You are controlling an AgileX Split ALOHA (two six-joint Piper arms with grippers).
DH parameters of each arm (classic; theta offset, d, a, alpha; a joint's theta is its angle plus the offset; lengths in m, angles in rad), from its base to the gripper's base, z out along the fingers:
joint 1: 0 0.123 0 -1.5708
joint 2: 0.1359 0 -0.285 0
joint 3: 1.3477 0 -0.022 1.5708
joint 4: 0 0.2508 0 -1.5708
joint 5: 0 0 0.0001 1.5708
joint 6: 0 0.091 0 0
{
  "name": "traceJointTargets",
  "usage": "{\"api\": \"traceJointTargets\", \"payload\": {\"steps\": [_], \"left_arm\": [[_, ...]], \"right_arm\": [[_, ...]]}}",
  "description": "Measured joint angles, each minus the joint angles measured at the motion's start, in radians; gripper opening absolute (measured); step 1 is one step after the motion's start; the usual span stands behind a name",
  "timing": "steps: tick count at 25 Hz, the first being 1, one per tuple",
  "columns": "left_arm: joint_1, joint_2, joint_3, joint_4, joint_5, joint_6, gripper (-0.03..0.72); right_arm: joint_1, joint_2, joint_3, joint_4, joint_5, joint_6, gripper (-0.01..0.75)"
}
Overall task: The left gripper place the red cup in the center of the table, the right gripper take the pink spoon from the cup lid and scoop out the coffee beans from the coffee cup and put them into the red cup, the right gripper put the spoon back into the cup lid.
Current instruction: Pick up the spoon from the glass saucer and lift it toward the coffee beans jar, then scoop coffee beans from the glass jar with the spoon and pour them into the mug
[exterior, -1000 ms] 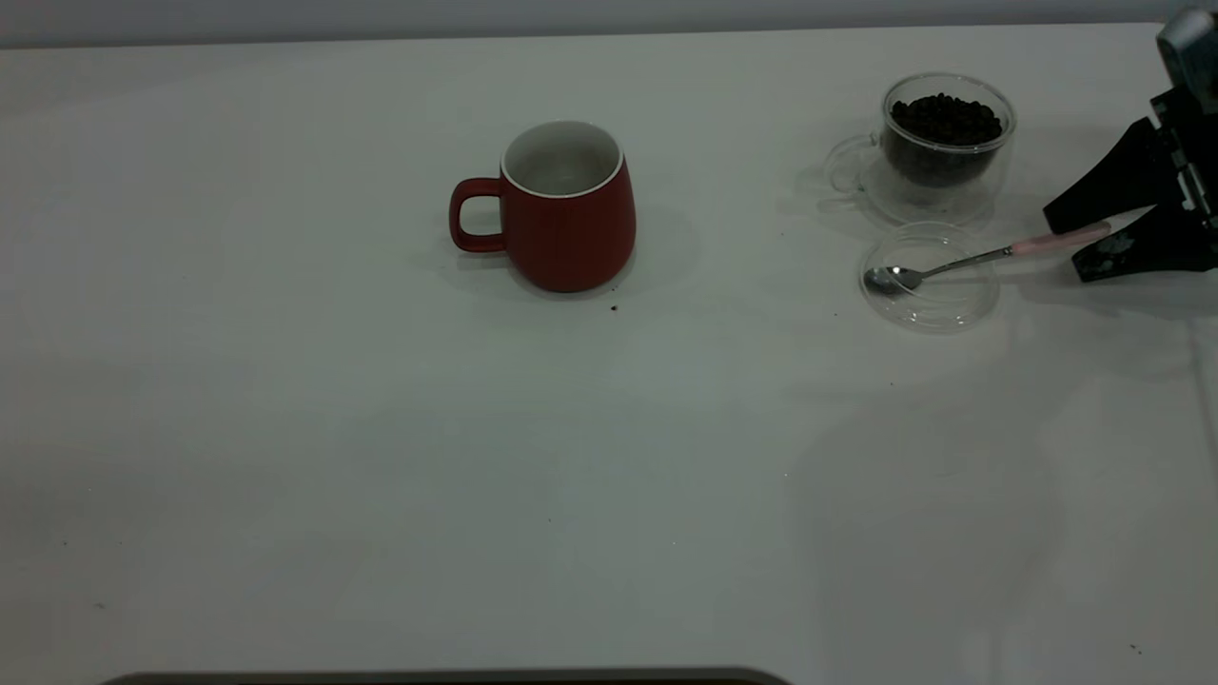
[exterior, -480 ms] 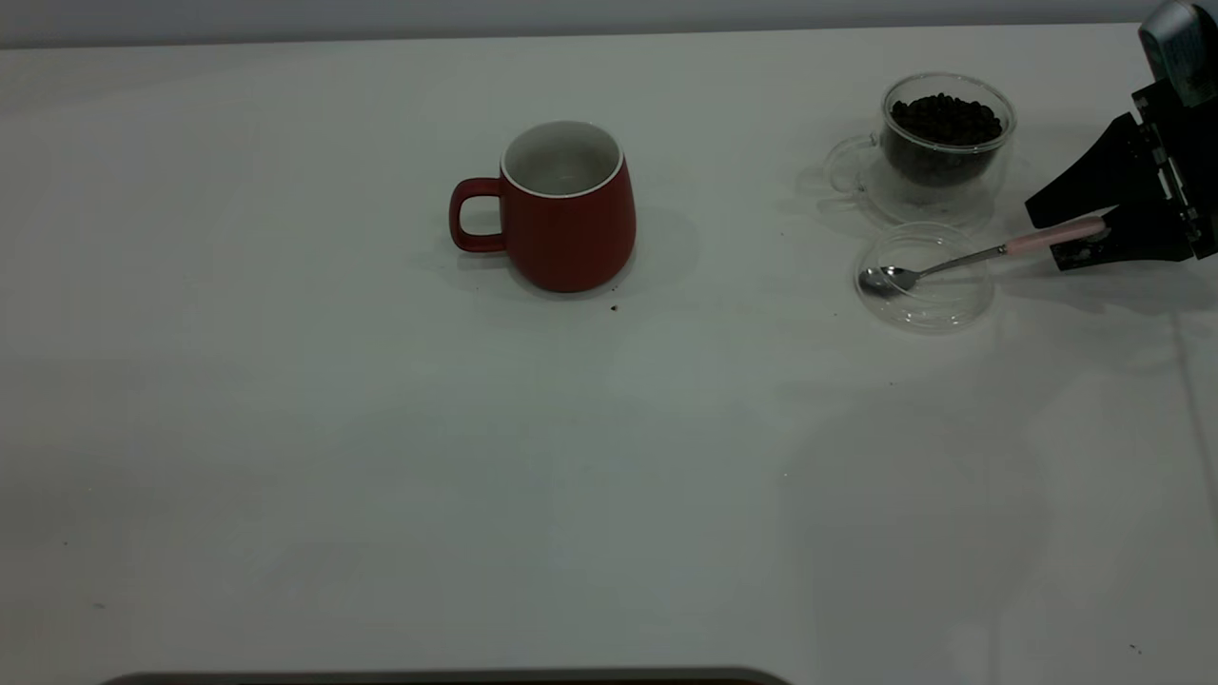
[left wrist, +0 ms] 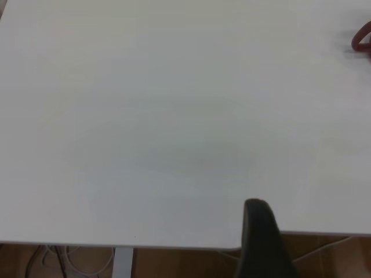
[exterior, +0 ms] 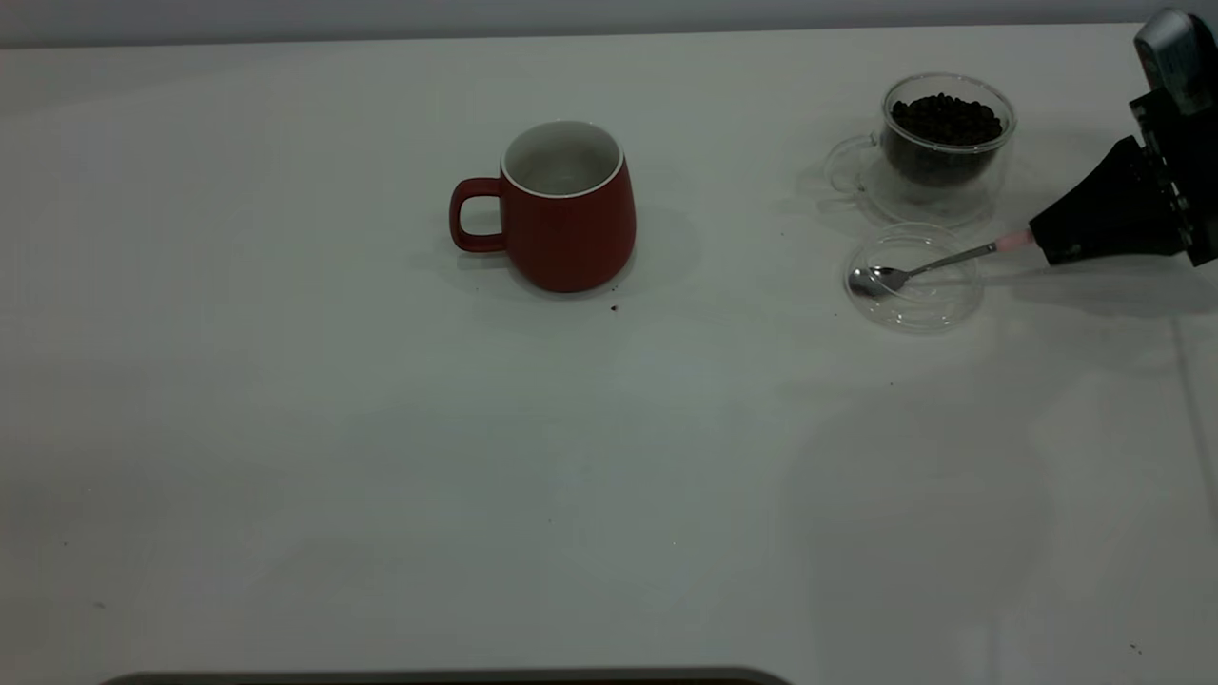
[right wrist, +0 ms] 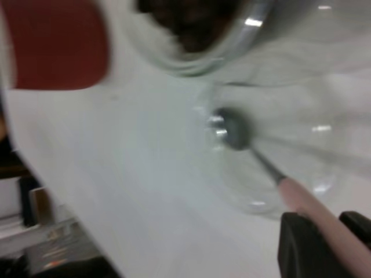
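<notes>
While the red cup (exterior: 568,205) stands upright at the middle of the worktop (exterior: 381,457), its handle to the left, the right gripper (exterior: 1042,243) at the far right has its jaws closed on the pink handle of the pink spoon (exterior: 928,264). That spoon's bowl lies in the cup lid (exterior: 912,277), just near of the coffee cup (exterior: 937,143) holding the coffee beans (exterior: 945,119). Of the left gripper (left wrist: 262,240) only one dark finger shows over the worktop edge; its jaws are open.
</notes>
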Motion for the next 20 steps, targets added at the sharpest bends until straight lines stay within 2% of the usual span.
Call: {"api": "traceJointTargets", "payload": {"steps": [1,15,20], "left_arm": [[0.0,0.0,0.0,0.0,0.0,0.0,0.505],[0.0,0.0,0.0,0.0,0.0,0.0,0.505],[0.0,0.0,0.0,0.0,0.0,0.0,0.505]], "right_arm": [[0.0,-0.004,0.0,0.001,0.014,-0.008,0.101],[-0.017,-0.236,-0.001,-0.104,0.002,0.004,0.102],[-0.013,-0.339,-0.001,-0.066,0.006,0.027,0.102]]}}
